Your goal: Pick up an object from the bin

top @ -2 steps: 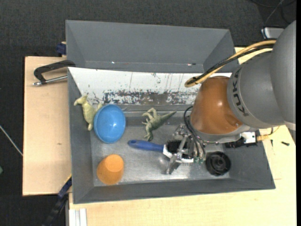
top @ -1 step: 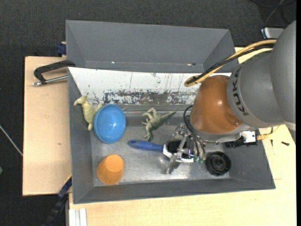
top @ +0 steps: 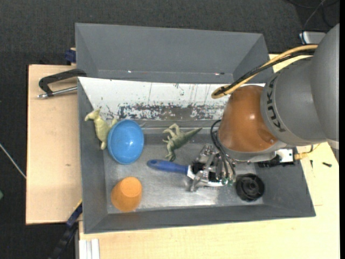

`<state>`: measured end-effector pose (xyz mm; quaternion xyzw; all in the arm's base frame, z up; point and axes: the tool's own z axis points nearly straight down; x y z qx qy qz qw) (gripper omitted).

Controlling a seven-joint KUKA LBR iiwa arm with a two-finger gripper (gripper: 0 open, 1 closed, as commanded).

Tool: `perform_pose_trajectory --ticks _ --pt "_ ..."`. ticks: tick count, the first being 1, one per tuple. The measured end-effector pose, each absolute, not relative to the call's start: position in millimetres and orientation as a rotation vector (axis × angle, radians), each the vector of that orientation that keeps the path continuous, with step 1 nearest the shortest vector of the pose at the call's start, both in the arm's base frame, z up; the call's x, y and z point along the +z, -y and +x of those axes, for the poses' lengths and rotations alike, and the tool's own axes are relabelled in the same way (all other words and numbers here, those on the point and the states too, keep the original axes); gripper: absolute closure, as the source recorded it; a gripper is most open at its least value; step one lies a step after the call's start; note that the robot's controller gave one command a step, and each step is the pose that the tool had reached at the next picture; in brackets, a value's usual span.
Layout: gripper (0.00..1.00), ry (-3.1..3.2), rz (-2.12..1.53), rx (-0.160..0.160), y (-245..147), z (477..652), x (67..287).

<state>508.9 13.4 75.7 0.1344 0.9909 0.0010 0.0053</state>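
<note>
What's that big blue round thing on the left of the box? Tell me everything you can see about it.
The blue bowl is slightly oval, smooth and glossy, plastic by its look, plain sky blue. It rests on the bin floor at the left, near the back wall. A pale yellow toy dinosaur touches its left side; the orange thing in front lies apart.

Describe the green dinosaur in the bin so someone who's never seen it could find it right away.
Look in the grey bin and find the big blue bowl on its left side. The green dinosaur stands just right of that bowl, near the bin's middle, with a blue-handled tool in front of it. The other dinosaur, by the left wall, is pale yellow.
</note>
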Motion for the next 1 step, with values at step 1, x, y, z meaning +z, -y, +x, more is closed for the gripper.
perform_pose_trajectory --ticks 1 --pt "1.0 -3.106 0.419 0.003 -14.1 510.4 108.4"
